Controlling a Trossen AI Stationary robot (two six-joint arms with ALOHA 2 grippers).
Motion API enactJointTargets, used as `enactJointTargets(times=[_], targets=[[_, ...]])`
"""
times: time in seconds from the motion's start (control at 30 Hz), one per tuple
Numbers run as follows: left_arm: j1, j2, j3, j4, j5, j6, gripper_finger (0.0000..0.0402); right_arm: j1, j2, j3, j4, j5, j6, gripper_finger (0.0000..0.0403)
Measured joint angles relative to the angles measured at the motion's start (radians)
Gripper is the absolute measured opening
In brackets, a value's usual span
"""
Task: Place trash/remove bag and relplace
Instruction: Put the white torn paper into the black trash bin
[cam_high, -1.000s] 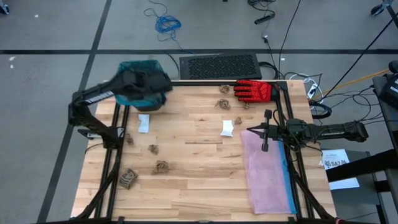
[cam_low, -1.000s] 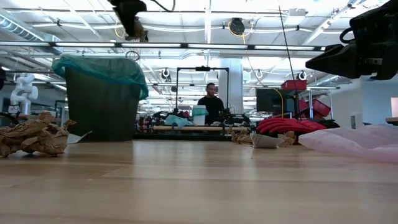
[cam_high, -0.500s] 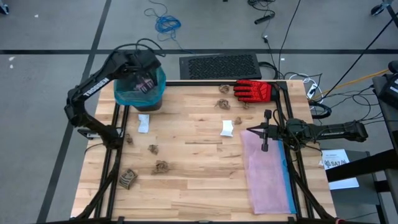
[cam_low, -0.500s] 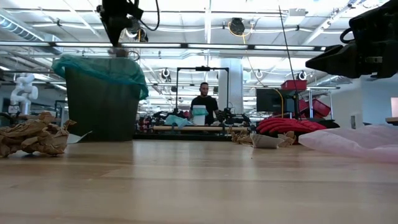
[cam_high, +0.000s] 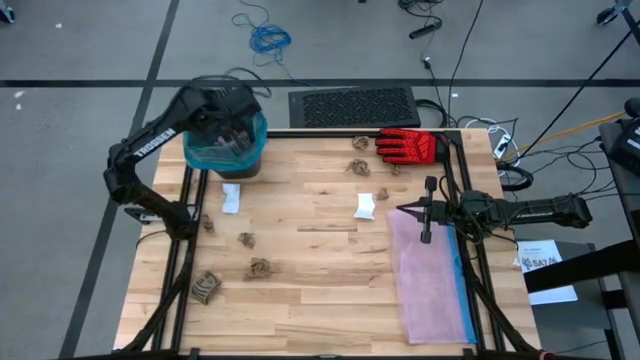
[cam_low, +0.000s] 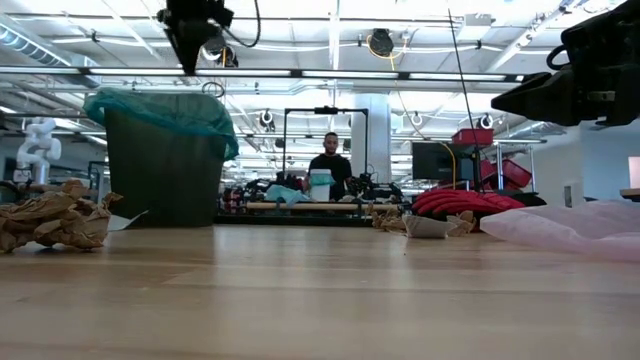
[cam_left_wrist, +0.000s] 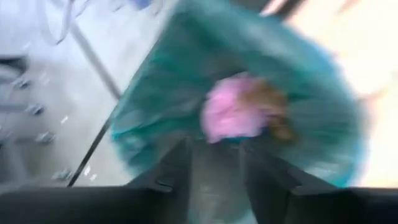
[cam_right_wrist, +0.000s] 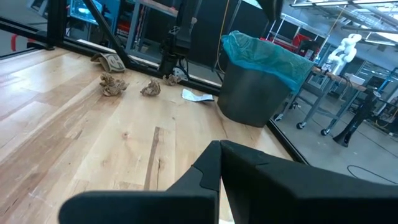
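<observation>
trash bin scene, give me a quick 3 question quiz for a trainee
1. True or false: the left gripper hangs over the bin lined with the teal bag.
2. What lies beside the right gripper on the table? A) pink bag B) red bucket C) blue towel
3. Fill in: the red glove lies at the table's far ____ corner.

Key: 1 true; 2 A; 3 right.

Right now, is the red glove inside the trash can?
No. The red glove lies on the table's far right corner, well apart from the bag-lined trash can at the far left.
</observation>
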Motion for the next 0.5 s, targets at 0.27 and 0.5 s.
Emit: enactJointTargets(times=[0.27, 0.5], targets=[[-0.259, -0.001, -0.086, 0.002, 0.168, -0.247, 0.0006, 0.000, 0.000, 0.000, 0.004, 0.000, -0.002, 0.0000], [-0.420, -0.001, -0.439, 0.000, 0.197, -0.561, 0.0001, 0.000, 0.000, 0.000, 0.004, 0.000, -0.002, 0.0000]])
